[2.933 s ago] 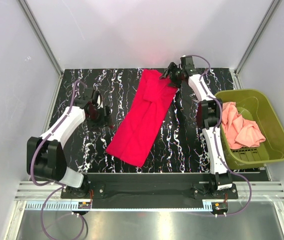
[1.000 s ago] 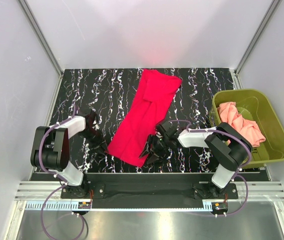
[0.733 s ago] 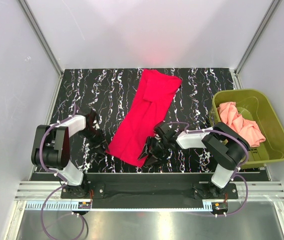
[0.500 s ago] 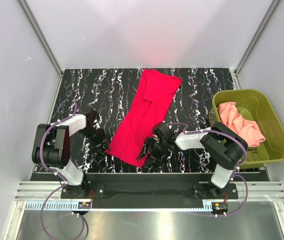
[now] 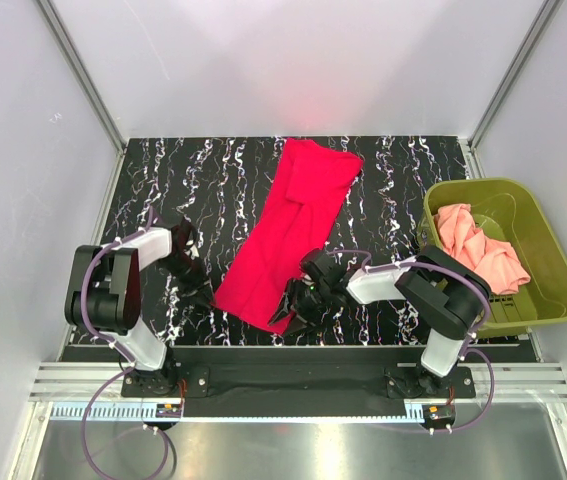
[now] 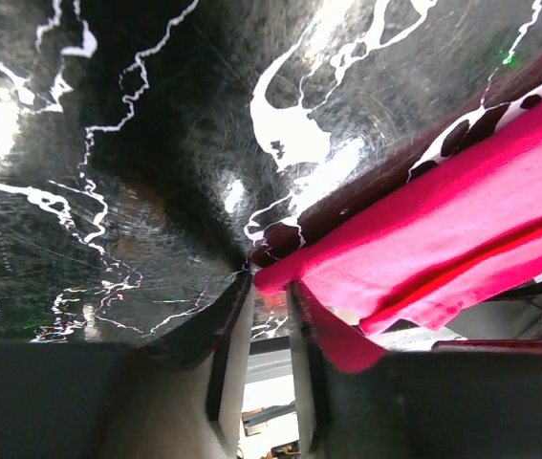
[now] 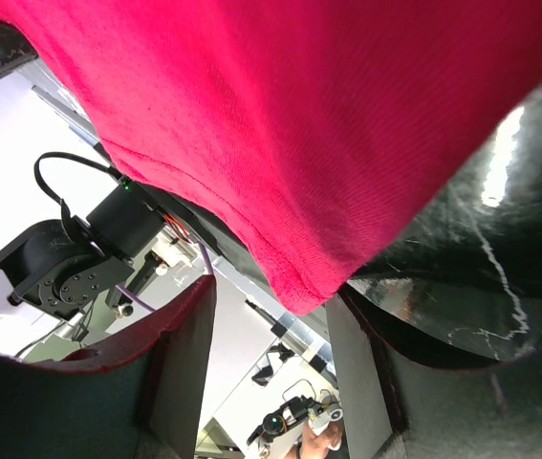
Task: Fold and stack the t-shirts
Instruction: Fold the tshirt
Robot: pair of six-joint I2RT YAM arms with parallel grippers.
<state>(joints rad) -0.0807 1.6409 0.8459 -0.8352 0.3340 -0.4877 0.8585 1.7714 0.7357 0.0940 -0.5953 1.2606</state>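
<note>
Along the near edge of the black marbled desk (image 5: 213, 180), both arms bend low and reach inward toward the near end of the red t-shirt (image 5: 293, 225). The left arm (image 5: 143, 245) comes in from the left and sets the left jaws at the shirt's near left corner. In the left wrist view their fingers (image 6: 184, 382) stand almost together, with only a narrow slit between them. The red corner touches the tips, but I cannot tell whether it is pinched. The right arm (image 5: 378, 283) comes in from the right and holds the right jaws at the shirt's near right corner. In the right wrist view its fingers (image 7: 175, 382) stand well apart, and the hemmed corner points into the gap between them, unclamped. A little farther back, at the right side of the desk, an olive-green basket (image 5: 551, 245) holds the pink t-shirt (image 5: 478, 250), crumpled and well apart from the red one. The red shirt lies flat as a long folded strip, slanting from near left to far right, its far end close to the desk's back edge.
</note>
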